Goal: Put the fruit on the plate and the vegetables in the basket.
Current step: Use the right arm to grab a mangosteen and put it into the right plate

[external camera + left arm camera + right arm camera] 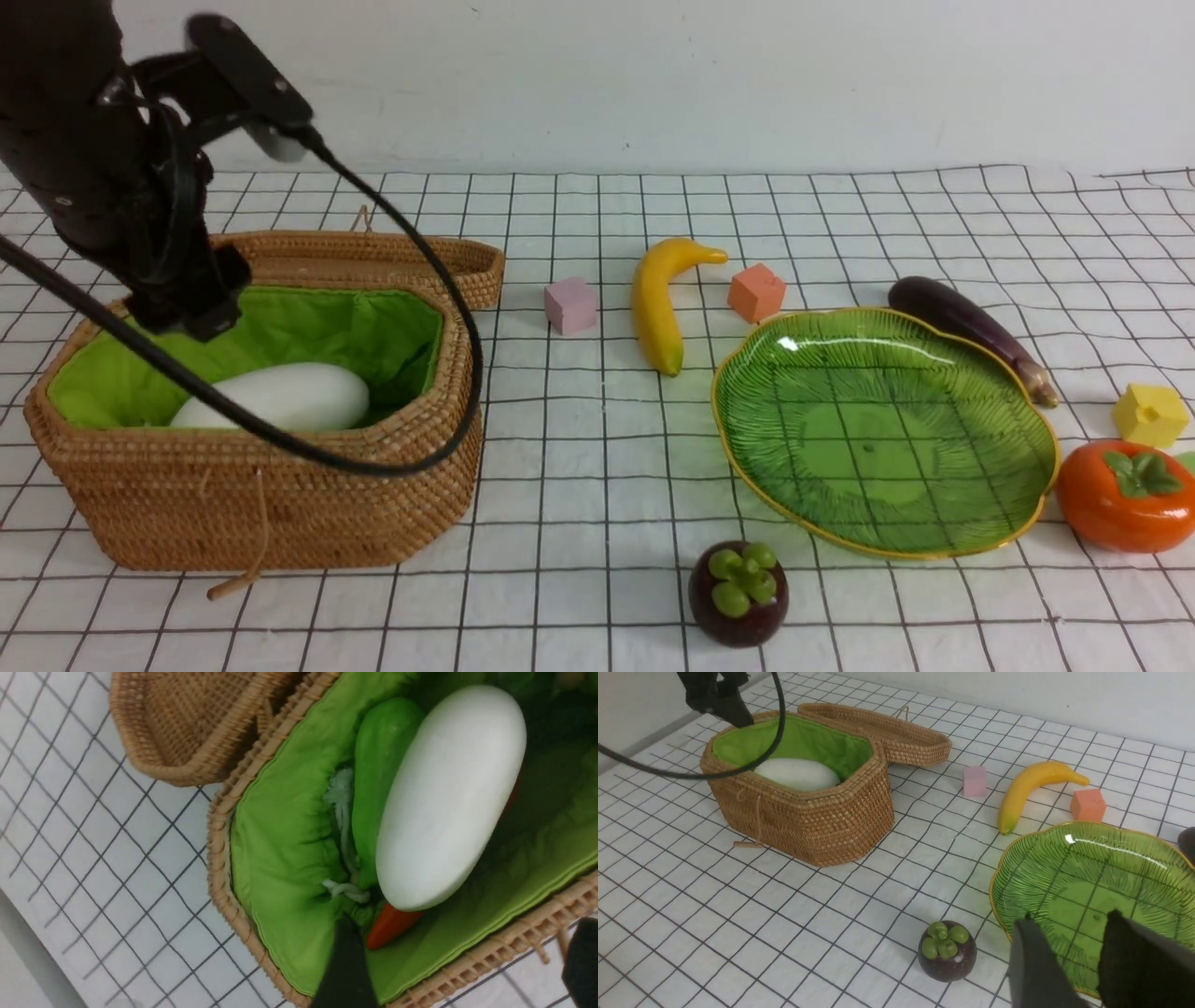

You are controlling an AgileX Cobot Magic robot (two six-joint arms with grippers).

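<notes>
Radish [448, 798], fat and white, lies in green-lined basket [217, 826]; left claw [465, 938] and right claw [1069, 921] spread, empty.

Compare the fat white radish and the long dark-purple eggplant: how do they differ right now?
Place: the fat white radish lies inside the green-lined woven rattan basket; the long dark-purple eggplant lies on the checked cloth just behind the green leaf-shaped glass plate.
Shape: the radish is thick and blunt; the eggplant is slim and tapering.
Shared: both lie on their sides, ungripped.
</notes>
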